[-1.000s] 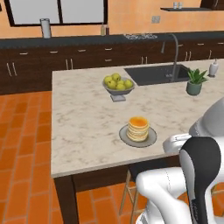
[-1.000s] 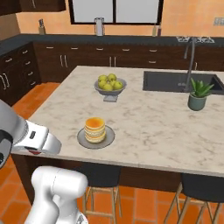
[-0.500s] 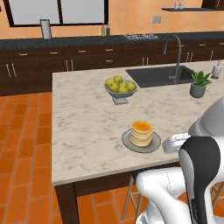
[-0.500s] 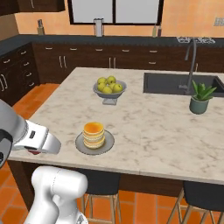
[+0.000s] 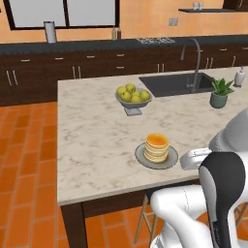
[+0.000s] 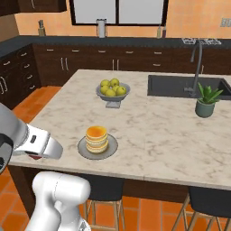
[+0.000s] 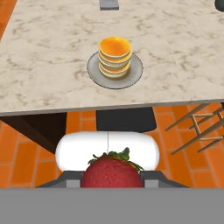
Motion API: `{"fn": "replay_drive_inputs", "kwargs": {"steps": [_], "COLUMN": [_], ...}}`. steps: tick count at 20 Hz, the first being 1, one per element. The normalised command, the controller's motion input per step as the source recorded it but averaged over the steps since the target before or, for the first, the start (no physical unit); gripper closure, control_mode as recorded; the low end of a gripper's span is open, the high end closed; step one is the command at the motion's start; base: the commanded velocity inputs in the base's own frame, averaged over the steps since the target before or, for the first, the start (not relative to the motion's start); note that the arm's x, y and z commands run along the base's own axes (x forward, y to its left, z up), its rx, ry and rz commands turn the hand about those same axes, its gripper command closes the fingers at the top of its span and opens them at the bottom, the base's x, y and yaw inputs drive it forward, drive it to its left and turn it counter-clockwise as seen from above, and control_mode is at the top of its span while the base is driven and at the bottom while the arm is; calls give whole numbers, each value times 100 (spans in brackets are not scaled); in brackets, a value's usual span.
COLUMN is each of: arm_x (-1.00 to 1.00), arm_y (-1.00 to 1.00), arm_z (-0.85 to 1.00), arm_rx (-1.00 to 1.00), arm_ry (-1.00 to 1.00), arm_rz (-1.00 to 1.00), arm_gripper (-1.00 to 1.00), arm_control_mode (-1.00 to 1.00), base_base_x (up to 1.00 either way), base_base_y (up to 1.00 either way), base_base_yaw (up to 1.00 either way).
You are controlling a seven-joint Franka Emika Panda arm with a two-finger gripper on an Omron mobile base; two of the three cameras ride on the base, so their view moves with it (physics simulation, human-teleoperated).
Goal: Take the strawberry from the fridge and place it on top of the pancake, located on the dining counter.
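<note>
hand view: strawberry [image 7: 112,171] bottom cut off

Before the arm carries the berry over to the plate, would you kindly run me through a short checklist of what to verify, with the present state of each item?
1. Strawberry held in the gripper: ok, it sits between the finger tips in the hand view.
2. Top of the pancake free: ok, nothing lies on the stack.
3. Pancake upright on its plate: ok, the stack is centred.
4. Hand over the dining counter: not ok, it is off the near edge, floor and a stool below.
5. Way to the stack free: ok, the fruit bowl and potted plant stand farther back.
6. Firmness of the grip: cannot tell.
</note>
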Motion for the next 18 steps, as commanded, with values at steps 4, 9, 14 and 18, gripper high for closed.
{"fn": "replay_drive_inputs", "kwargs": {"steps": [4, 9, 14, 18], "arm_x": [29, 96, 100, 100], "arm_y": [1, 0, 0, 0], "arm_z": [5, 21, 8, -15], "arm_rx": [0, -1, 0, 0], "arm_ry": [1, 13, 14, 11], "arm_rz": [1, 11, 5, 0], "arm_gripper": [100, 100, 100, 100], "arm_control_mode": [-100, -100, -100, -100], "base_base_x": [29, 0, 0, 0], "base_base_y": [7, 0, 0, 0], "base_base_yaw": [0, 0, 0, 0]}}
